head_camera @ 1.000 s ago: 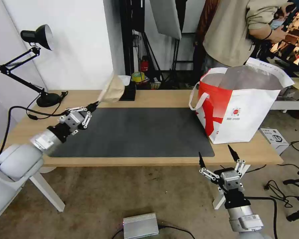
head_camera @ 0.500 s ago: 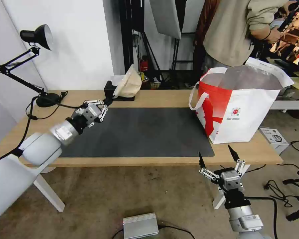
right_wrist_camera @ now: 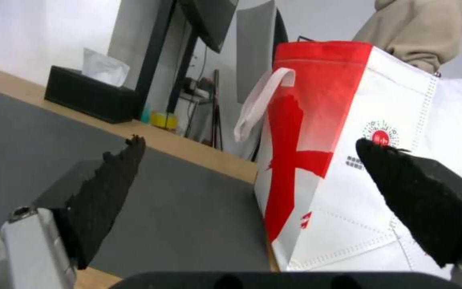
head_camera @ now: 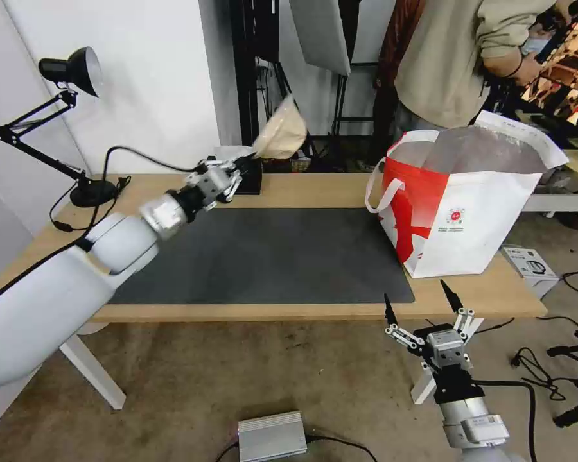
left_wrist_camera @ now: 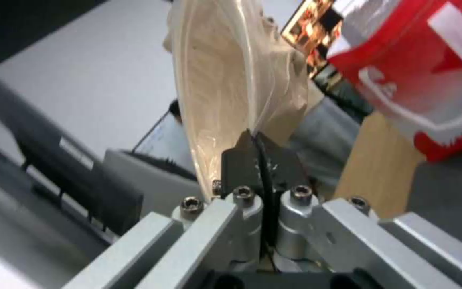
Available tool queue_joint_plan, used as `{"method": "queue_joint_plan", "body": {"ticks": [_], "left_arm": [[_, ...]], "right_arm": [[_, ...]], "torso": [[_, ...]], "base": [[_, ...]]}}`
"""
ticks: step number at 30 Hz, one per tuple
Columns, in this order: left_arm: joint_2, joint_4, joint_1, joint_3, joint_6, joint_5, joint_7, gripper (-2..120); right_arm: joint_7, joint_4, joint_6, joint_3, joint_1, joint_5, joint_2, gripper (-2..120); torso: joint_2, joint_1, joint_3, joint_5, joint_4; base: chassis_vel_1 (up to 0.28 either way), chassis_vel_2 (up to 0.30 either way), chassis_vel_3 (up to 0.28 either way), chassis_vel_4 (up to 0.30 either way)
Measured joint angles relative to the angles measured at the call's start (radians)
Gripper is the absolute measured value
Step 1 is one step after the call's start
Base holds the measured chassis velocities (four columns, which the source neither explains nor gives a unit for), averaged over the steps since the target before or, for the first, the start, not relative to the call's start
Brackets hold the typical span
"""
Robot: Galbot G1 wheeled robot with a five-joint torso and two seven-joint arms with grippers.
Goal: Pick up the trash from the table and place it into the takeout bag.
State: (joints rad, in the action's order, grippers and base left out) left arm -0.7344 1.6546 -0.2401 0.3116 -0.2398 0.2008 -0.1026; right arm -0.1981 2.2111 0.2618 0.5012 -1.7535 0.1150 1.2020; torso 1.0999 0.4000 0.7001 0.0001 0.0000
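Nearest to me, low in the right of the head view, my right gripper (head_camera: 422,308) hung below the table's front edge with its black fingers spread wide and nothing between them. From its wrist camera the takeout bag (right_wrist_camera: 370,160) stood close ahead beside the grey mat (right_wrist_camera: 134,192), so this arm was the nearer one to the bag, but it carried nothing.

Further in, my left arm reached diagonally from the lower left of the frame up across the table (head_camera: 315,189). My left gripper (head_camera: 249,156) sat above the table's far edge, over the black tissue box (head_camera: 252,179), its fingers pinched tight on the rim of the round tan container (head_camera: 281,133). In the left wrist view the two black fingertips (left_wrist_camera: 244,158) met on the thin edge of the container (left_wrist_camera: 231,80), which stood up on edge, away from the fingers. The clear lid looked to be still on it, though the blur made that hard to confirm.

The relation that mattered: the bag (head_camera: 469,199) lay toward the right of the frame from the held container, well apart from it, with its foil-lined mouth open upward. I judged the carry had to go rightward and clear the bag's near rim and white handle (head_camera: 382,192) before any release.
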Motion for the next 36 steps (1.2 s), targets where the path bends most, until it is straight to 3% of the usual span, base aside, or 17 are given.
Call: {"method": "queue_joint_plan", "body": {"ticks": [15, 18, 25, 36], "left_arm": [[-0.139, -0.123, 0.235, 0.173, -0.004, -0.016, -0.001, 0], [-0.207, -0.168, 0.294, 0.209, -0.005, -0.032, 0.003, 0], [-0.339, -0.275, 0.364, 0.241, -0.028, -0.100, 0.005, 0], [-0.450, -0.383, 0.373, 0.238, -0.074, -0.181, 0.002, 0]], "right_arm": [[0.000, 0.000, 0.000, 0.000, 0.000, 0.000, 0.000, 100], [0.000, 0.000, 0.000, 0.000, 0.000, 0.000, 0.000, 100], [0.000, 0.000, 0.000, 0.000, 0.000, 0.000, 0.000, 100], [0.000, 0.000, 0.000, 0.000, 0.000, 0.000, 0.000, 100]], "torso": [[0.000, 0.000, 0.000, 0.0000, -0.0001], [0.000, 0.000, 0.000, -0.0001, 0.0002], [0.000, 0.000, 0.000, 0.0003, -0.0003], [0.000, 0.000, 0.000, 0.0000, 0.0001]], "base": [[0.000, 0.000, 0.000, 0.000], [0.000, 0.000, 0.000, 0.000], [0.000, 0.000, 0.000, 0.000], [0.000, 0.000, 0.000, 0.000]]}}
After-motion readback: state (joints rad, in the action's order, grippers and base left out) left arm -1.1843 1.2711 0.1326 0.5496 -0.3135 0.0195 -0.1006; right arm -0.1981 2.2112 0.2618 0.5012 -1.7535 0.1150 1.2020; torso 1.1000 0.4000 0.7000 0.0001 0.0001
